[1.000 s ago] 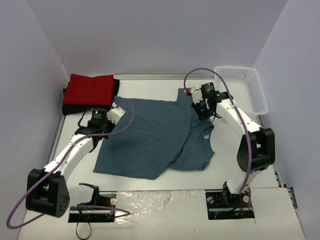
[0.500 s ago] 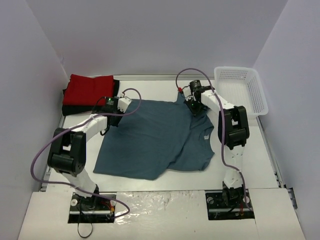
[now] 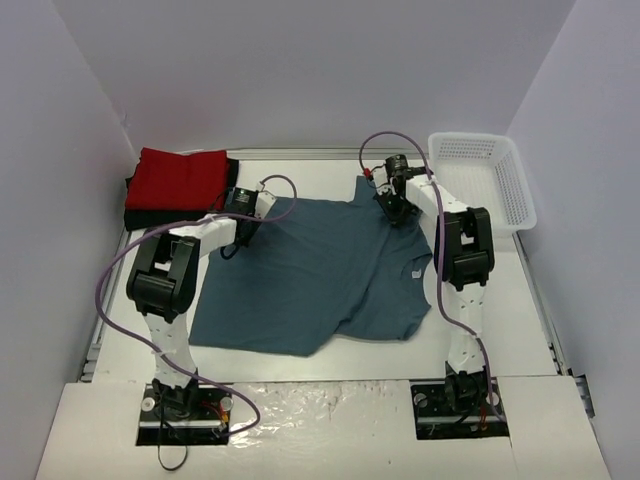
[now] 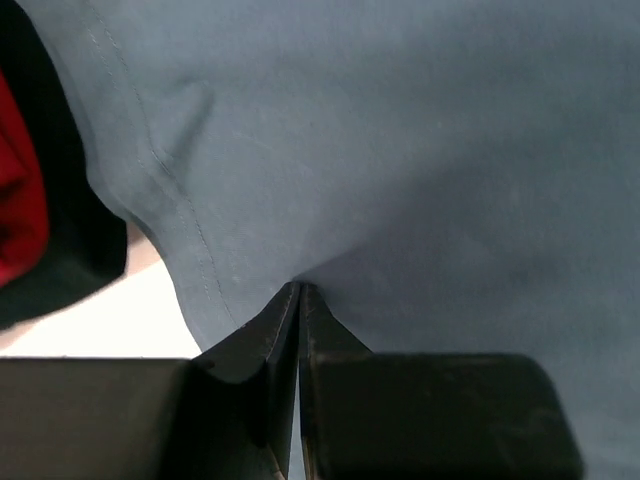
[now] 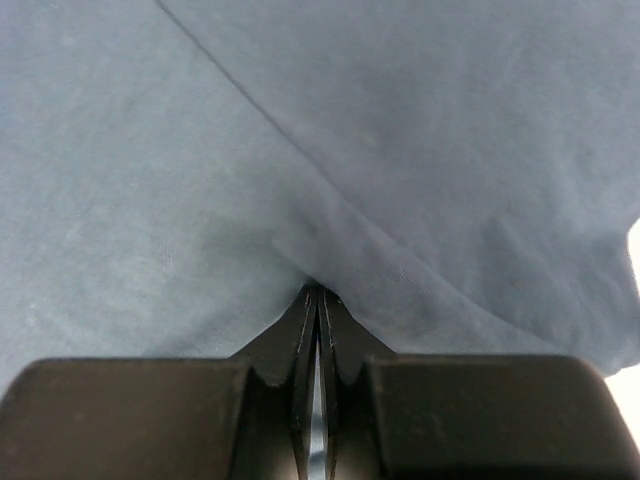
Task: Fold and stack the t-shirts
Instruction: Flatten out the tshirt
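The teal t-shirt (image 3: 310, 275) lies spread across the middle of the table, its lower right part doubled over. My left gripper (image 3: 262, 208) is shut on its far left corner; in the left wrist view the cloth (image 4: 400, 160) puckers into the closed tips (image 4: 299, 288). At the far right corner, by the collar, my right gripper (image 3: 395, 210) is also shut on the shirt, and creases in the cloth (image 5: 330, 150) run into its tips (image 5: 318, 291). The folded red t-shirt (image 3: 180, 178) rests on the black t-shirt (image 3: 150, 216) at the far left.
A white lattice basket (image 3: 485, 180) stands at the far right corner. The red cloth (image 4: 20, 190) and black cloth (image 4: 70, 240) lie just left of my left gripper. White walls close in the table on three sides.
Both grippers have moved toward the far edge of the table. The left one went right and away from me with the shirt's left corner, and the right one shifted slightly left.
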### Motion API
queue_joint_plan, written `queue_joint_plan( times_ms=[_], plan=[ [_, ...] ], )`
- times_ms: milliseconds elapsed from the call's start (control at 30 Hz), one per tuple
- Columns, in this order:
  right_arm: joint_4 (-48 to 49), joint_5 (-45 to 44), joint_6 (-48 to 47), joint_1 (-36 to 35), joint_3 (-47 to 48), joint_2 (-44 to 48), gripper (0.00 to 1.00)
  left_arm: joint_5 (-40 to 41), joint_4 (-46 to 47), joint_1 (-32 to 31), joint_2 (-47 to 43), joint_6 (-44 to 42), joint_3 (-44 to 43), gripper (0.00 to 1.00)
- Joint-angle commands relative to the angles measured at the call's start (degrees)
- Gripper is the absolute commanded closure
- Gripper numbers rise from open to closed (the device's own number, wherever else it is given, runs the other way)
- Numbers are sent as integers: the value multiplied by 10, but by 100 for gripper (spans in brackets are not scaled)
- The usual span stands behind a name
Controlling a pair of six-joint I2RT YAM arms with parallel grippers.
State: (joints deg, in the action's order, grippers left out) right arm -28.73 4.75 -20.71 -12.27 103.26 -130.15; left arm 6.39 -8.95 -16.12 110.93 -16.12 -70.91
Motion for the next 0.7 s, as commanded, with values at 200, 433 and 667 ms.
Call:
queue_joint_plan(
  times_ms=[200, 433, 667],
  plan=[
    [-25, -46, 12, 18, 88, -77, 100, 62, -91, -2, 102, 29, -134, 98],
    [-44, -77, 1, 18, 193, -135, 100, 49, -143, -3, 120, 33, -222, 98],
    [-43, -100, -10, 16, 274, -169, 100, 75, -153, -4, 154, 27, -305, 98]
  ],
)
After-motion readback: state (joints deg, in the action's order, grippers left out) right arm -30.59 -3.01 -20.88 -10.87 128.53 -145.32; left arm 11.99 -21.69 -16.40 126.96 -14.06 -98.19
